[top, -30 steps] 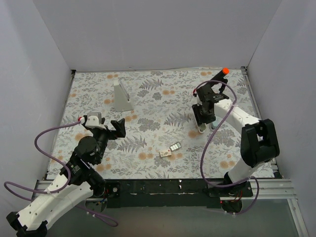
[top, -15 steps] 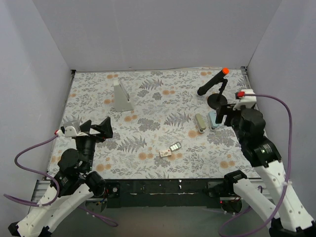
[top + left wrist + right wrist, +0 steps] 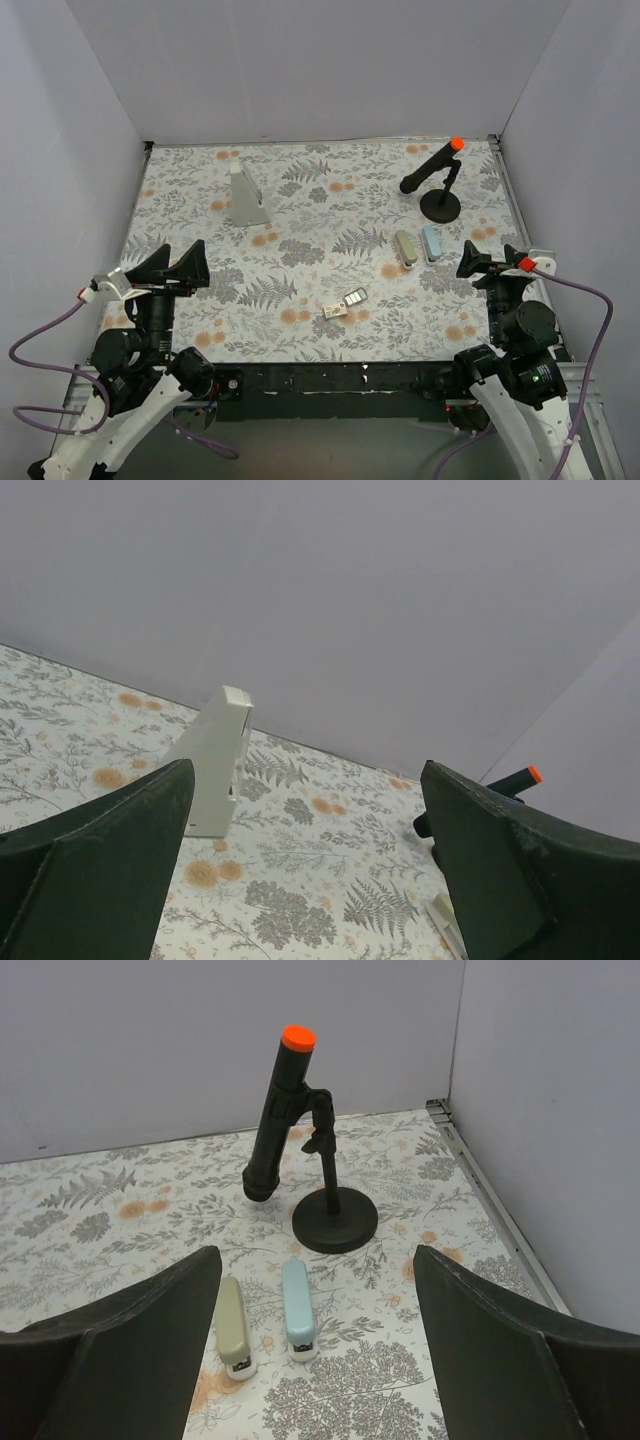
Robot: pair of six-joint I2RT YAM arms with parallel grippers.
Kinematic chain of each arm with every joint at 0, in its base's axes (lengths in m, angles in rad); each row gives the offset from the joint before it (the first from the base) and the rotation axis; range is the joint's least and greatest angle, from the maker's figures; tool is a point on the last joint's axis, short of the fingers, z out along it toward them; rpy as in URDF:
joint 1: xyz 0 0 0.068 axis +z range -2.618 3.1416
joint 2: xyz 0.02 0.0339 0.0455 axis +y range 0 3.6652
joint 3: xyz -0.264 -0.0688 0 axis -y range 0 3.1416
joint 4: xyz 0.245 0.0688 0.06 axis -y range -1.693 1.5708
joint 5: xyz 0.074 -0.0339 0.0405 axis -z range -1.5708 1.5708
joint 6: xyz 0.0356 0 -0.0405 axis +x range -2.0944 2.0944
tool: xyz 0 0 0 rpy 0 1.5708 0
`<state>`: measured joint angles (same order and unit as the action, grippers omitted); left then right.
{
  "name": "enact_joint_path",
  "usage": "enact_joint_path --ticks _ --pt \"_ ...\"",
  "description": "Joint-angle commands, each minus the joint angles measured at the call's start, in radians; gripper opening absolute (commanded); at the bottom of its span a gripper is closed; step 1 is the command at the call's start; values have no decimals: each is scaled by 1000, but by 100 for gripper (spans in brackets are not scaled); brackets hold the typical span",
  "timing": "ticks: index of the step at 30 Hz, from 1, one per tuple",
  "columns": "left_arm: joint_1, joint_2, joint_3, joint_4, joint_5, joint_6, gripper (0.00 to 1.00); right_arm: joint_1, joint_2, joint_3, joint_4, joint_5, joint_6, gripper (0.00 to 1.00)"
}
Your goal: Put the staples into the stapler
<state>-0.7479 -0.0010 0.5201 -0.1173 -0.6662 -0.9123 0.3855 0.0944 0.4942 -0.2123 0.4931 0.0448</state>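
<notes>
We are judging the staples as very light, stiff and brittle. The tiny whitish rectangular packet and the small tray-like piece holding silvery-green strips are lying flat and low on the floral-patterned bench. We are therefore expecting a pinch across their short sides, fingertips almost brushing the surface. It should be gentle, since a strip would probably snap under a hard squeeze or skate away when nudged.

The packet is showing as a pale oblong, and the tray as a slightly larger one with shiny greenish bars. Whether they are touching we cannot tell. Both are sitting well apart from the black round-based stand with the orange-tipped tube, nearer the arms and to its left. The olive-grey bar-shaped stapler and the pale blue bar-shaped stapler are lying side by side just in front of that stand's base.

The left pincer and the right pincer are both gaping wide and carrying nothing.
</notes>
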Motion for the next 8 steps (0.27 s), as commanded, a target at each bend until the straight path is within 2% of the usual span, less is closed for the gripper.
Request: enact_joint_path --ticks 1,8 --pt "7 -80 -41 31 -12 10 98 -5 -35 -20 113 33 -19 86" --pt "16 -64 -37 36 -3 13 98 -4 -64 -42 122 59 -19 85"
